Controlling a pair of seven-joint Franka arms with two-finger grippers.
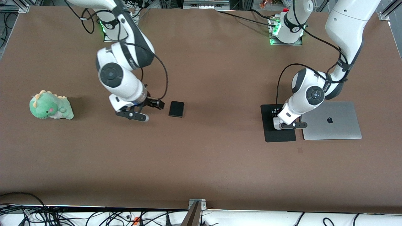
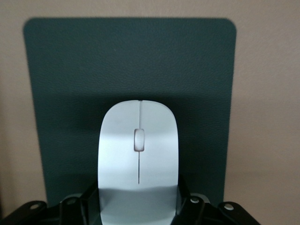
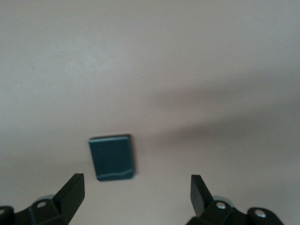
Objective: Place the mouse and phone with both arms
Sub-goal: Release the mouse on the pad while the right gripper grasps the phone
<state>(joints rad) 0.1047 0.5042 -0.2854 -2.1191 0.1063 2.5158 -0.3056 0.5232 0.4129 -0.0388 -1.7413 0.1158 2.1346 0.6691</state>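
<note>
Brown cloth covers the tabletop [image 1: 220,163]. Toward the left arm's end lies a flat black rectangular mouse pad [image 1: 279,135], and on it rests the small glossy white oval mouse [image 2: 139,150], its thin centre line running straight away from the left tool [image 2: 138,201]. That tool is low over the pad and pinches the mouse's rear end, one black finger [image 2: 187,204] against each side; the front of the mouse sticks out clear of it, with dark pad showing all round. In the front view a closed silver laptop [image 1: 333,121] sits just beside the pad at its 3 o'clock.

The right tool [image 1: 149,110] hangs over bare tabletop with its fingers spread wide and nothing between them. The small black rounded-corner slab of a phone [image 1: 176,109] lies flat on the tabletop near this tool, at its 3 o'clock in the front view, apart from both fingertips. A green plush dinosaur [image 1: 50,106] sits well apart at the tool's 9 o'clock
</note>
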